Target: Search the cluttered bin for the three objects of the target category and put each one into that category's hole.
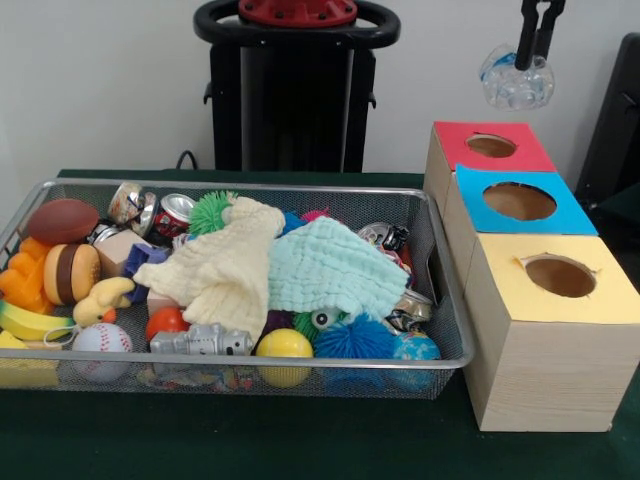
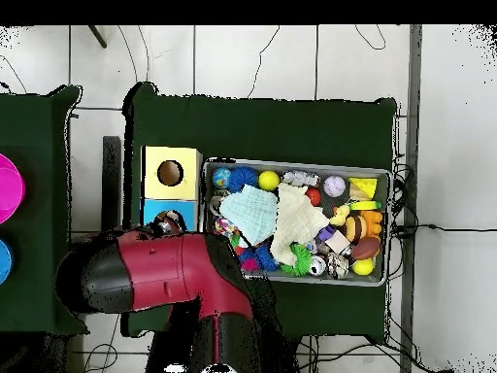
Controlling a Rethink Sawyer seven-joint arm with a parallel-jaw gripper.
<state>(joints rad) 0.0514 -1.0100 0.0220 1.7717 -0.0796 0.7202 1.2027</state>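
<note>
Front view: gripper (image 1: 537, 40) is clenching a crumpled clear plastic bottle (image 1: 516, 78), hanging high above the red box hole (image 1: 491, 146), slightly right of it. Drop needs a small shift toward that hole.

Overhead view: arm (image 2: 155, 277) is covering the red box; only yellow box, blue box and bin (image 2: 296, 163) are showing.

The bin (image 1: 440, 250) is packed wall to wall; two cloths (image 1: 290, 265) drape its middle, covering what lies beneath. The three box holes, red (image 1: 491, 146), blue (image 1: 519, 201) and yellow (image 1: 560, 276), stand open in the front view. The gripper (image 1: 538, 35) with a clear bottle (image 1: 515, 80) hangs over red.
</note>
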